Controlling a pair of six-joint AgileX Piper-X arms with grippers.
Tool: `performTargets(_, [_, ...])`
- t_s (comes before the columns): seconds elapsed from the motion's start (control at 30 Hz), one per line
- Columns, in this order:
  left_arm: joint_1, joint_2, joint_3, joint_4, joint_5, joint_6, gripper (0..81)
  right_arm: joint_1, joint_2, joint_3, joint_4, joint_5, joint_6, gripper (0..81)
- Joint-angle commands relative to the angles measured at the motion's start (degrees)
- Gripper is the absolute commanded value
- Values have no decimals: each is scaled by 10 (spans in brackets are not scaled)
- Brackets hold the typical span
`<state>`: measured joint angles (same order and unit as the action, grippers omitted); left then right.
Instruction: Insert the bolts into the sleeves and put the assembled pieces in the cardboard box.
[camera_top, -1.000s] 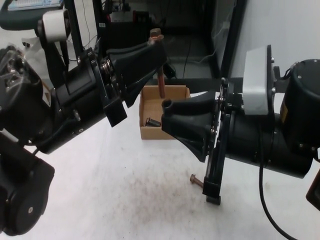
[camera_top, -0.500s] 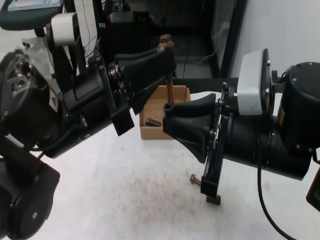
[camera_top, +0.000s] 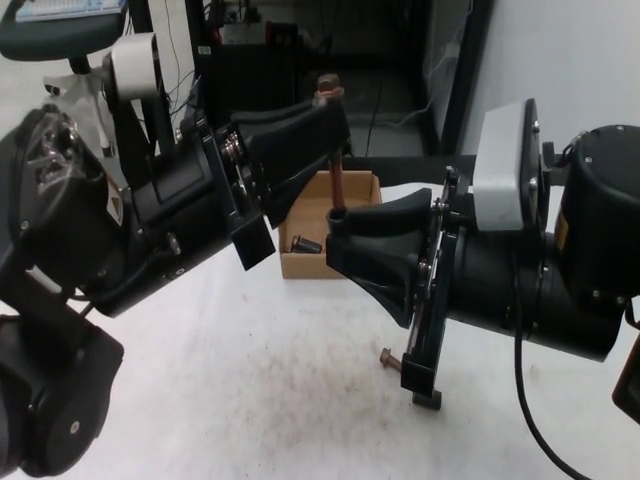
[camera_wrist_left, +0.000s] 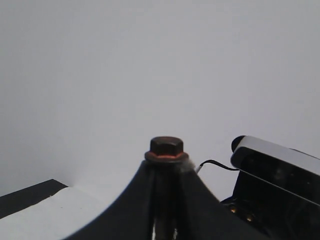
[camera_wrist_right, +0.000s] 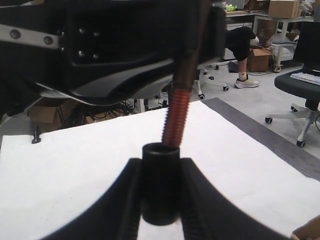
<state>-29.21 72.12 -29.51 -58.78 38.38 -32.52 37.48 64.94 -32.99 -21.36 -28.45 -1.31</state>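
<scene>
My left gripper (camera_top: 325, 105) is shut on a copper bolt (camera_top: 337, 150) held upright, its hex head (camera_wrist_left: 166, 148) showing above the fingers. Below it, my right gripper (camera_top: 337, 222) is shut on a black sleeve (camera_wrist_right: 161, 182). The bolt's threaded end (camera_wrist_right: 174, 120) reaches the sleeve's open mouth, slightly tilted. Behind both grippers a cardboard box (camera_top: 300, 262) stands on the white bench, with a dark assembled piece (camera_top: 305, 243) inside. A loose bolt (camera_top: 388, 357) lies on the bench under my right arm.
The bench is covered in white cloth (camera_top: 260, 380). A small dark part (camera_wrist_right: 35, 135) stands near the bench's edge in the right wrist view. Office chairs and boxes are in the room beyond.
My left gripper carried the bolt right and slightly down, from just up and left of the sleeve's mouth to directly over the sleeve. The right gripper stayed almost still.
</scene>
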Motion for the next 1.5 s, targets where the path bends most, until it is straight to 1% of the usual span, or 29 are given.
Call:
performTargets(0.0, [3, 0, -4, -9, 13, 4, 1, -4, -1, -6, -8, 0, -4, 8])
performTargets(0.1, [3, 0, -4, -9, 26, 4, 1, -11, -1, -6, -8, 5, -4, 8])
performTargets(0.27, [3, 0, -4, -9, 26, 3, 1, -16, -1, -6, -24, 5, -4, 8])
performTargets(0.47, [3, 2, -4, -9, 20, 3, 1, -13, -1, -6, -25, -2, -4, 8])
performTargets(0.6, [3, 2, -4, -9, 0, 3, 1, -13, -1, -6, -22, -7, -4, 8])
performTargets(0.83, [3, 2, -4, -9, -2, -1, 1, 6, -1, -6, -7, -6, -4, 8])
performTargets(1.03, [2, 2, -4, -9, -2, -1, 1, 6, -1, -6, -7, -6, -4, 8])
performTargets(1.27, [2, 2, -4, -9, 27, -12, 1, 7, -1, -6, -7, 16, -4, 8])
performTargets(1.47, [2, 2, -4, -9, 27, -12, 1, 7, -1, -6, -7, 16, -4, 8])
